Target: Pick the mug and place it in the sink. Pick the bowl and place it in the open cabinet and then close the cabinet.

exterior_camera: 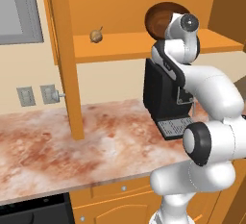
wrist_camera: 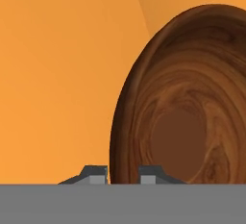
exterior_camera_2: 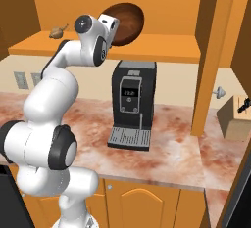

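The bowl (wrist_camera: 178,122), dark brown with wood grain, stands on edge, its hollow inside facing the camera, with a flat round bottom at its centre. The pincer (wrist_camera: 123,176) is closed on the bowl's rim, one finger tip (wrist_camera: 95,174) on each side. Plain orange cabinet (wrist_camera: 62,74) panels lie behind.
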